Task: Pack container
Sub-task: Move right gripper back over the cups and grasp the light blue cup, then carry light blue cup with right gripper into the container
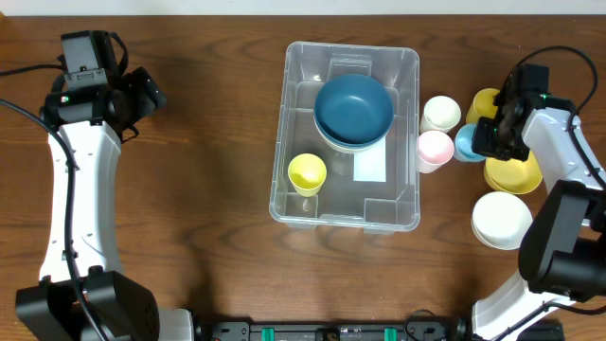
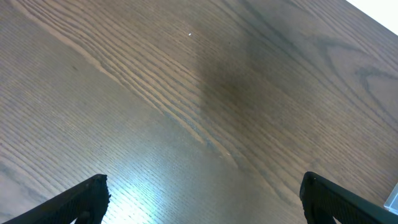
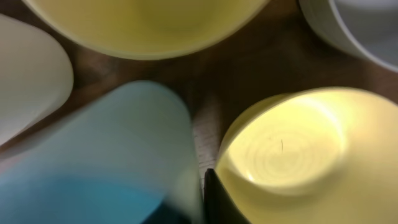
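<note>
Fingers point(image 2: 84, 200) on the left gripper point(image 2: 204, 183) were spread wide with nothing between them. The left wrist view only showed bare wooden table point(image 2: 186, 93) underneath, so that arm was parked well away from the action.

From overhead, the container point(image 1: 294, 133) sat mid-table. It already held a blue bowl point(image 1: 353, 107) nested on a paler one at the far end, and a small yellow cup point(image 1: 307, 173) at the near end beside the white label point(image 1: 369, 167). Everything unpacked was bunched just right of it: a white cup point(image 1: 440, 114), a pink cup point(image 1: 435, 149), a light blue cup point(image 1: 464, 144), another yellow cup point(image 1: 484, 100), a yellow bowl point(image 1: 516, 175) and a white bowl point(image 1: 502, 220). The right gripper point(image 1: 494, 131) hung low over the blue and yellow cups.

The right wrist view was super close and blurry. One dark finger point(image 3: 214, 200) poked down in the gap between the light blue cup and the yellow one, and the other finger was inside the light blue cup. The thing was clamped on a cup wall.

My worry is how tightly those cups were packed. With it pinching a rim there, the outer finger could shove the neighbouring cup over or drag it along on the lift. Thin plastic walls also tend to slip. Room in the container looked like it would get tight too — I'd guess the bowls have to stack on the blue one or they won't fit.
</note>
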`<state>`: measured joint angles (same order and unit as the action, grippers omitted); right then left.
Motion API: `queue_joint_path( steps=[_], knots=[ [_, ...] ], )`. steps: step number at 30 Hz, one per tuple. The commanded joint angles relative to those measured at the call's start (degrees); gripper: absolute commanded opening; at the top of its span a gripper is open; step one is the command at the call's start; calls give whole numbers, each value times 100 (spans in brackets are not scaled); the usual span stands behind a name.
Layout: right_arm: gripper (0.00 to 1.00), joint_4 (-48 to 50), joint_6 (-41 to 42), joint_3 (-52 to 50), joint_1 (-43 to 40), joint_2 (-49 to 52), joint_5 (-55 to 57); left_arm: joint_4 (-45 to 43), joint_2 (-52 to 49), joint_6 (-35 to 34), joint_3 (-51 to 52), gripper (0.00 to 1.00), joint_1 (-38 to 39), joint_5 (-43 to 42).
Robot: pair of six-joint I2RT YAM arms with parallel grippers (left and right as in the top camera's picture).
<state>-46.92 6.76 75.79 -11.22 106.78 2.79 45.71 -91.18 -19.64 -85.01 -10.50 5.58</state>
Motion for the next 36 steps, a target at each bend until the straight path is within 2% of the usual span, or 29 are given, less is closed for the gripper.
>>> queue_joint_path(
  steps=[1, 6, 14, 20, 24, 28, 36],
  knots=[
    [1, -20, -20, -2, -50, -83, 20, 13, 46, 11, -48, 98, -20, 70],
    [2, -302, -20, 155, -50, -544, 24, 13, 46, 11, -48, 98, -20, 70],
    [1, -1115, -17, 557, -9, -1871, -11, 13, 46, 11, -48, 98, -20, 70],
    [1, -1399, -17, 575, 396, -2975, -490, 13, 46, 11, -50, 98, -20, 70],
    [1, -1370, -17, 575, 1185, -3432, -1012, 13, 46, 11, -48, 98, -20, 70],
    [1, -1163, -20, 573, 2240, -3467, -986, 13, 46, 11, -48, 98, -20, 70],
    [1, -367, -15, 573, 4203, -2623, -719, 13, 46, 11, -48, 98, -20, 70]
  ],
)
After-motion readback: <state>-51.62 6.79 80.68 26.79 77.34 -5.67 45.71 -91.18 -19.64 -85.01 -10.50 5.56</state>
